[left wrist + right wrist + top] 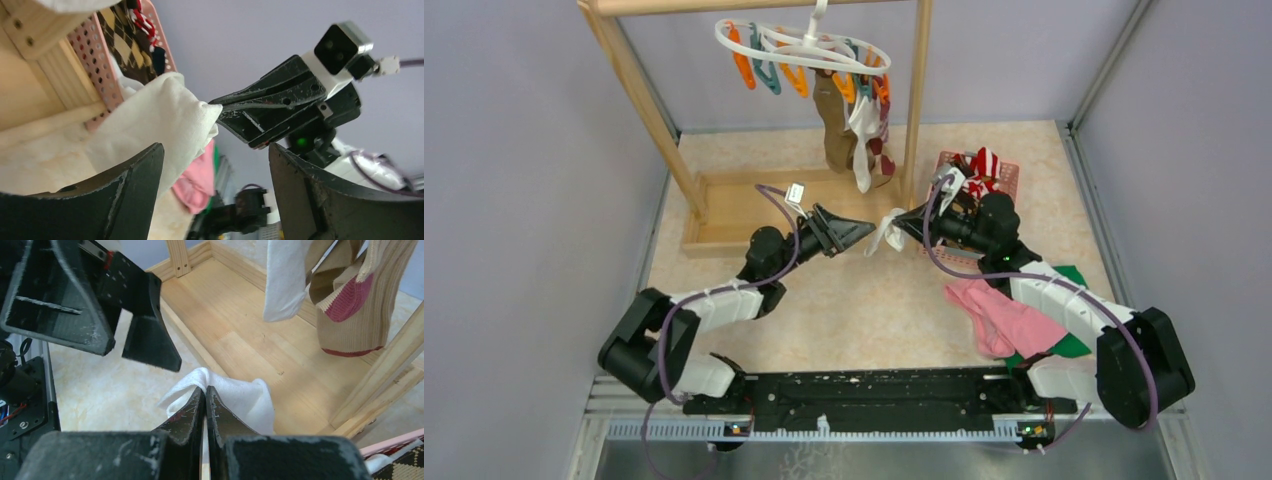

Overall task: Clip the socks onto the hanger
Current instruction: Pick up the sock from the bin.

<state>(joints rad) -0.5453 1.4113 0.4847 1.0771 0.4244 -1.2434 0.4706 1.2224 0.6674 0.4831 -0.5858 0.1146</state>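
Right wrist view showed the right claw clenched on a small white fabric sock short of the worktop's far edge, seemingly offering it. The left claw gaped opposite; the white plastic oval hanger hung above that edge.

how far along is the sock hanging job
Done: a few socks hang clipped on the hanger. In hand: the right gripper pinches a white sock, the open left gripper facing it. Left: that sock, plus more in the pink basket.
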